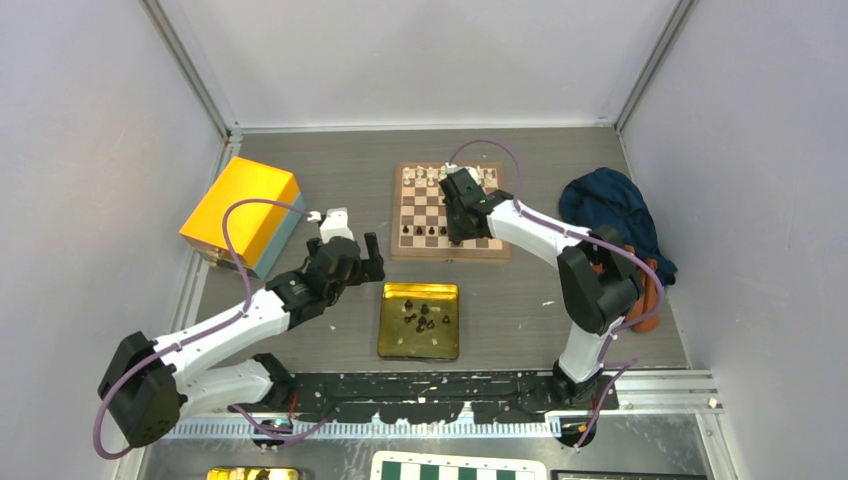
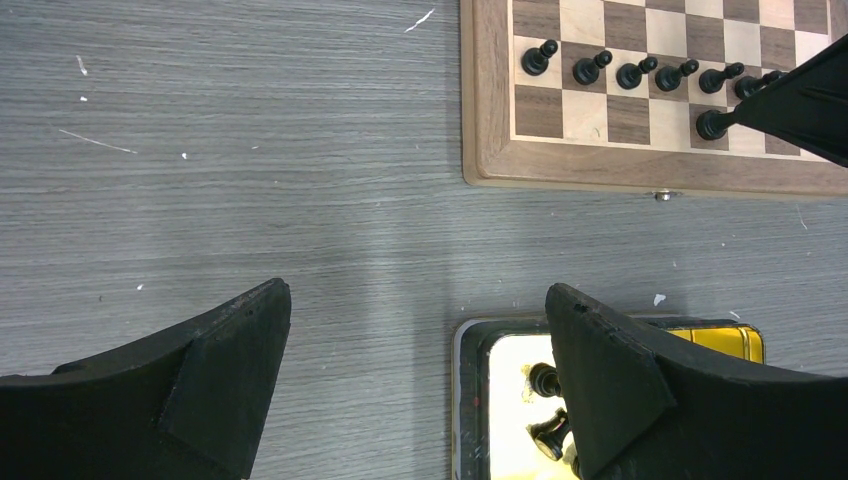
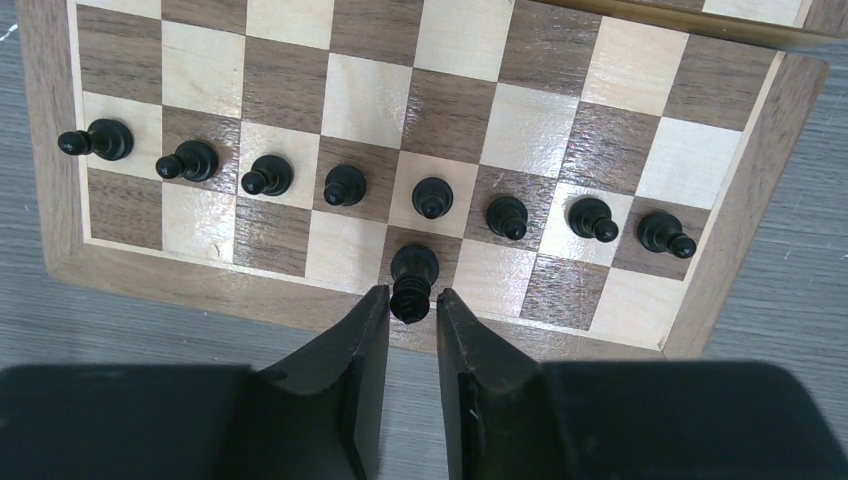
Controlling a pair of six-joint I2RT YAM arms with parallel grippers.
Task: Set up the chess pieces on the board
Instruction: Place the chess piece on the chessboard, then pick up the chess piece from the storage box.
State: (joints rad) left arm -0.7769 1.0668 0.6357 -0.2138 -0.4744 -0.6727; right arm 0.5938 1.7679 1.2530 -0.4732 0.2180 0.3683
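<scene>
The wooden board (image 1: 450,257) lies at the table's far middle, with cream-white pieces (image 1: 425,176) along its far edge. In the right wrist view several black pawns (image 3: 345,184) stand in a row on the board (image 3: 200,285). A taller black piece (image 3: 413,280) stands upright on a dark square of the nearest row. My right gripper (image 3: 412,300) is open only a little around its top, with a thin gap showing. My left gripper (image 2: 418,300) hangs wide open and empty over the bare table, left of the gold tray (image 2: 465,400), which holds loose black pieces (image 2: 545,380).
A yellow box (image 1: 240,210) sits at the left. A blue cloth (image 1: 610,215) with something orange (image 1: 650,290) under it lies at the right. The gold tray (image 1: 390,335) is in front of the board. A green-and-white checkered board (image 1: 460,468) shows at the bottom edge.
</scene>
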